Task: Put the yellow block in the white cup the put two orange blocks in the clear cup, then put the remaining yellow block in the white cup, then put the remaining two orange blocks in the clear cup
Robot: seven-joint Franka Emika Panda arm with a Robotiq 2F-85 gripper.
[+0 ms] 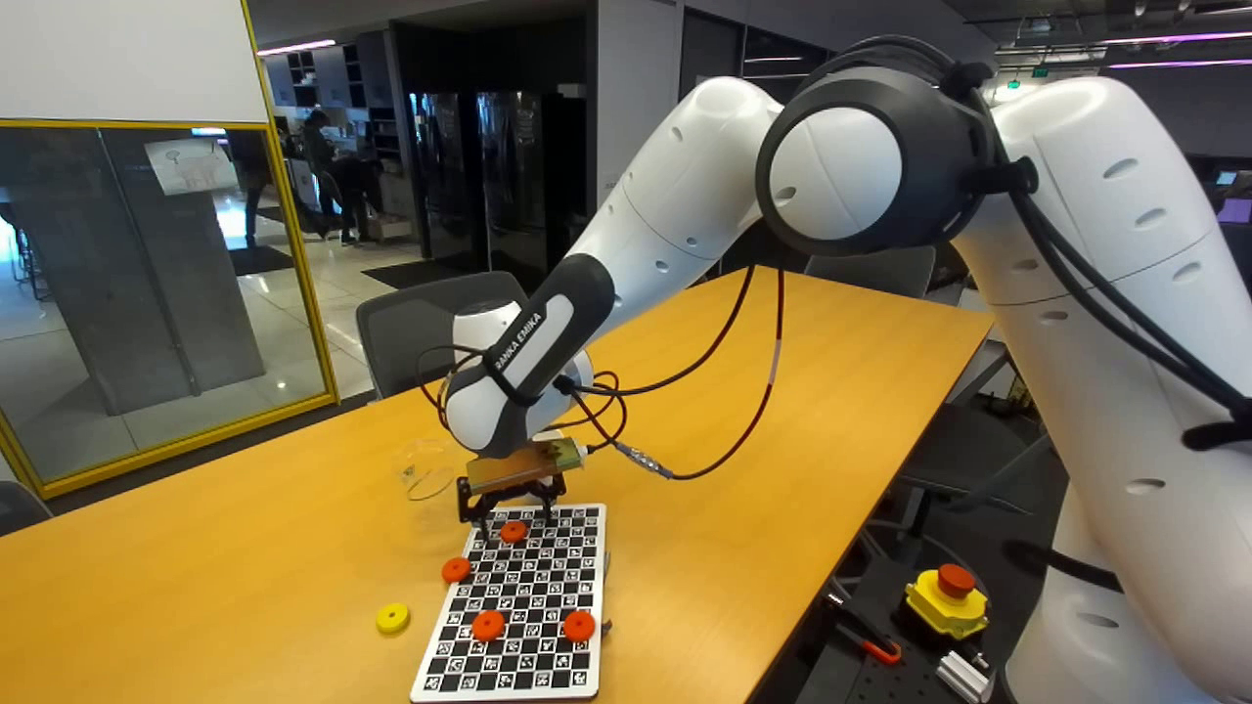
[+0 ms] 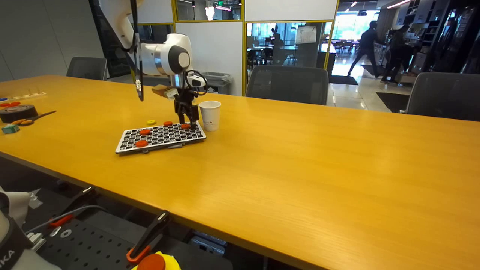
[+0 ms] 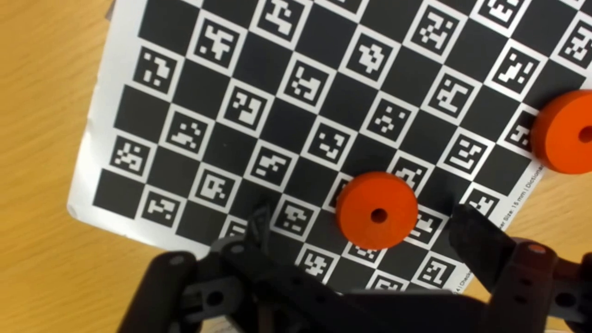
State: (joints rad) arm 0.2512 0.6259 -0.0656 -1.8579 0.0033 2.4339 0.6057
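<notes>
Yellow-brown wood makes the table (image 2: 300, 161), and on it lies a checkered board (image 1: 533, 587). Nearest in the wrist view is the gripper (image 3: 363, 215), its fingers (image 3: 476, 240) spread wide and holding nothing. An orange block (image 3: 377, 199), round, lies flat on the board between them, a little closer to the finger on that view's right. Being round, it has no long side to match, so how the gripper is turned should matter little; I judge the grasp hangs on centring, since the closer finger may meet it first and slide it over the board. Whether the tips touch the board I cannot tell.

Next out, a second orange block (image 1: 456, 569) sits at the board's long edge. Just past the end of the board a white cup (image 2: 210, 116) stands upright, and a clear cup (image 1: 427, 474), faint in an exterior view, is near that end too. Farther from the gripper lie a third orange block (image 1: 488, 626) and a fourth orange block (image 1: 579, 627) on the board, and a yellow block (image 1: 392, 618) on the table, apart from it. With one yellow block showing, the first step is probably done and the block between the fingers meant for the clear cup. Beyond the table stands a chair (image 2: 287, 84).
</notes>
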